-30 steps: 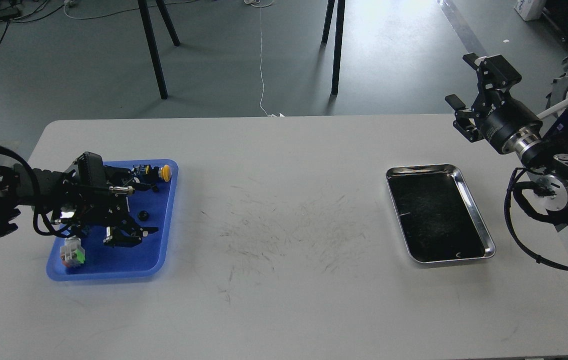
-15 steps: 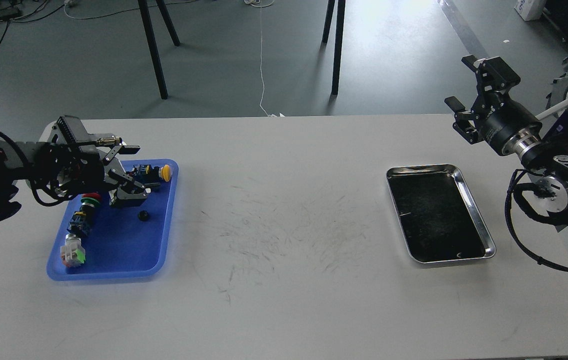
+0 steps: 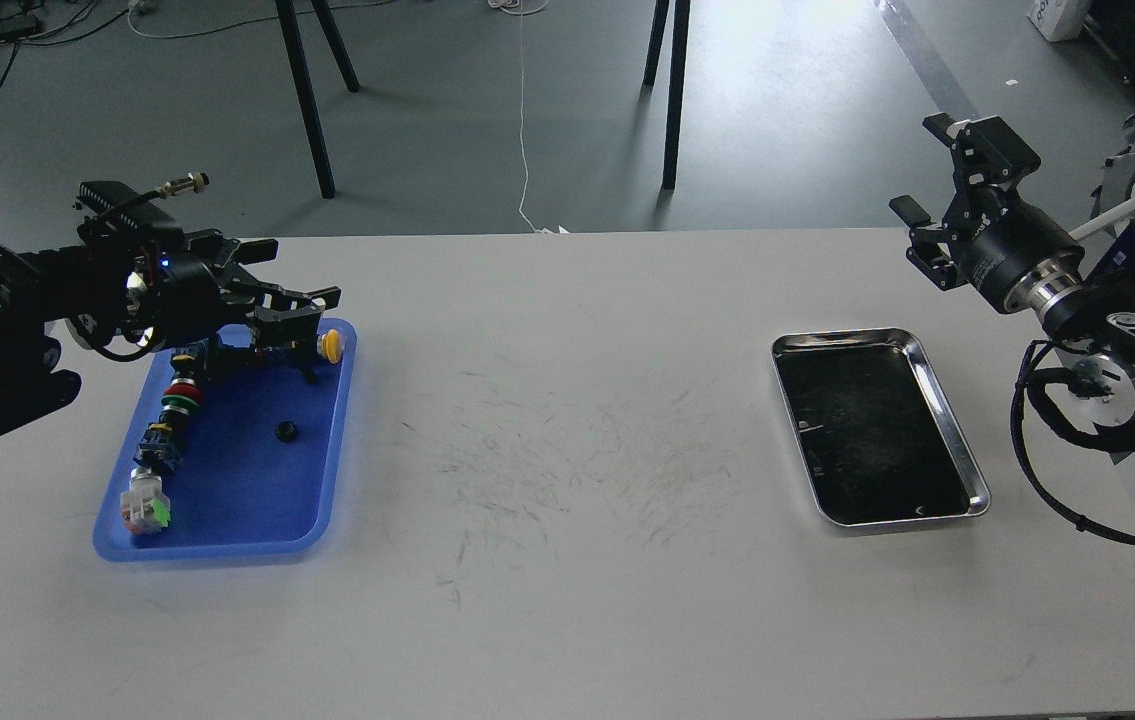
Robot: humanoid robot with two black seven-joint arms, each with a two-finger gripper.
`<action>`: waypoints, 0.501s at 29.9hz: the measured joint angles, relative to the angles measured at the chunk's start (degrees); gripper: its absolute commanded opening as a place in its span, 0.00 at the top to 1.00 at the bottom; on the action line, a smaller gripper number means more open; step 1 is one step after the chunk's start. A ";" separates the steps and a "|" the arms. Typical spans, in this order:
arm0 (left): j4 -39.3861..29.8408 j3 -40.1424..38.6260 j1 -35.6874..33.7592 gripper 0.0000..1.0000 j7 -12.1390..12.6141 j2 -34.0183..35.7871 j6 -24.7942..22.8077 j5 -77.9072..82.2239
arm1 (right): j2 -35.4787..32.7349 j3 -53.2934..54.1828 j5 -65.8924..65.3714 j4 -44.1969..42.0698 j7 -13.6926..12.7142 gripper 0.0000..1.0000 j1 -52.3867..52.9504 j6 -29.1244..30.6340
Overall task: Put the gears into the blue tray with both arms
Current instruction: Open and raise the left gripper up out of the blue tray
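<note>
The blue tray (image 3: pixel 227 500) lies at the table's left. One small black gear (image 3: pixel 285 431) rests on its floor near the right rim. My left gripper (image 3: pixel 302 300) hovers above the tray's far end, open, with nothing between its fingers. My right gripper (image 3: pixel 919 190) is raised at the far right, beyond the steel tray, open and empty.
In the blue tray lie a yellow-capped push button (image 3: pixel 327 345), a red and green button (image 3: pixel 179 395) and a white and green switch (image 3: pixel 145 505). A shiny steel tray (image 3: pixel 967 478) with a dark bottom sits at the right. Chair legs stand behind the table.
My left gripper has risen from low inside the blue tray to above its far end, uncovering the buttons beneath. The gear lies where it was. The right arm has barely moved.
</note>
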 measured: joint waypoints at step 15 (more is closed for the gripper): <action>0.27 -9.75 4.37 0.02 -0.01 -5.59 -4.94 -22.61 | 0.02 -0.03 0.00 -0.04 0.00 0.03 -0.58 0.04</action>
